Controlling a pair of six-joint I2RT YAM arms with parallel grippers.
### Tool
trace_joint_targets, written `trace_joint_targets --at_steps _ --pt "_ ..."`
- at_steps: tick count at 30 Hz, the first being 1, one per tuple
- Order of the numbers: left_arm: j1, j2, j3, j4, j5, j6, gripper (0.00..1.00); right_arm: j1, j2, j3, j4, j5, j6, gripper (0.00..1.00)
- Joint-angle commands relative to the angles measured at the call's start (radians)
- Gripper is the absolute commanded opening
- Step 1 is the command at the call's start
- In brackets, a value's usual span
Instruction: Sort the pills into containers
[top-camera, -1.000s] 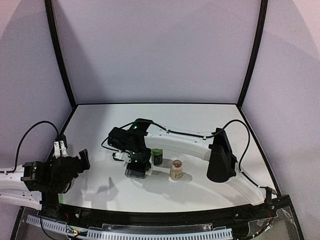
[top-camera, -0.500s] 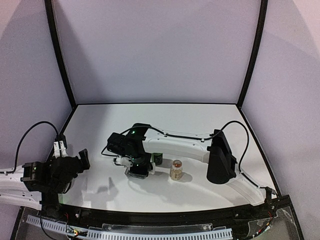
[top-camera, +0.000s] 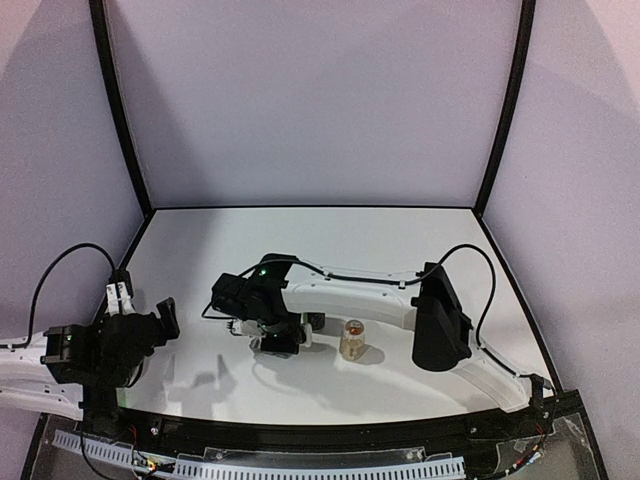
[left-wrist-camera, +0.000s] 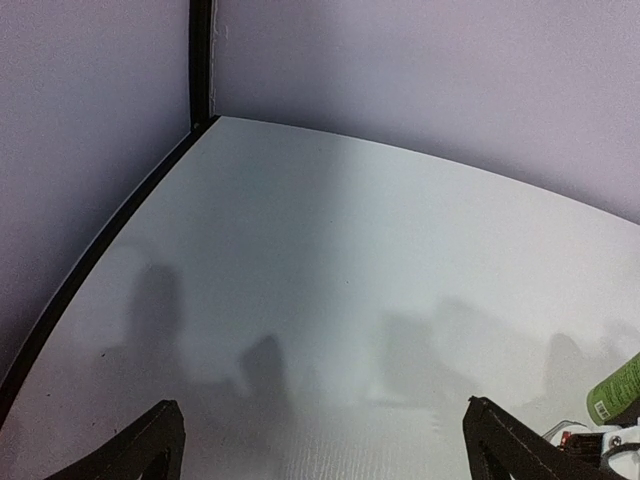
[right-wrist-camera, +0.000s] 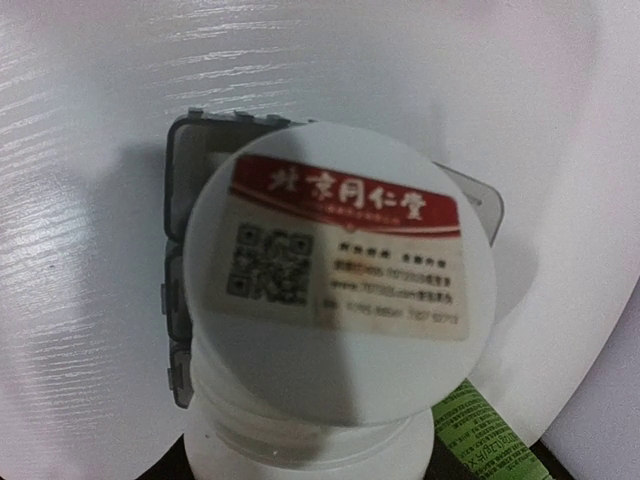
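Bench (top-camera: 400, 250) of white wood grain, set inside pale lilac walls, carries everything here. The right fingers (top-camera: 281, 338) reach in from the right side to the middle-left of the bench and stand about half closed around a white bottle (right-wrist-camera: 340, 270). In the right wrist view that bottle's round end, with a red-banded label and a square code, faces the camera and hides most of what lies beyond it.

The grey pill box (right-wrist-camera: 176, 220) lies on the bench directly behind the bottle. Only its left wall and far-left corner show, and a clear lid (right-wrist-camera: 480, 205) juts out past the bottle on the right. What is in the compartments cannot be told.

A green bottle (right-wrist-camera: 476, 425) stands just to the right of the held one. From above it is mostly hidden behind the right wrist. Further right, apart from it, an amber bottle (top-camera: 352, 339) with pale contents stands upright.

The left fingers (top-camera: 143, 306) hover at the near left edge, spread wide and holding nothing. In the left wrist view their two dark tips frame bare bench, with the green bottle at the far right edge.
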Motion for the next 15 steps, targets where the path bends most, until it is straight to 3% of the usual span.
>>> trace_joint_targets --at_steps 1,15 --pt "-0.002 -0.030 -0.017 -0.001 -0.008 0.010 0.99 0.018 0.025 -0.010 -0.167 0.039 -0.014 0.00" --pt "-0.002 -0.035 -0.020 0.000 -0.005 0.012 0.99 0.030 0.042 -0.011 -0.146 0.153 -0.032 0.00"
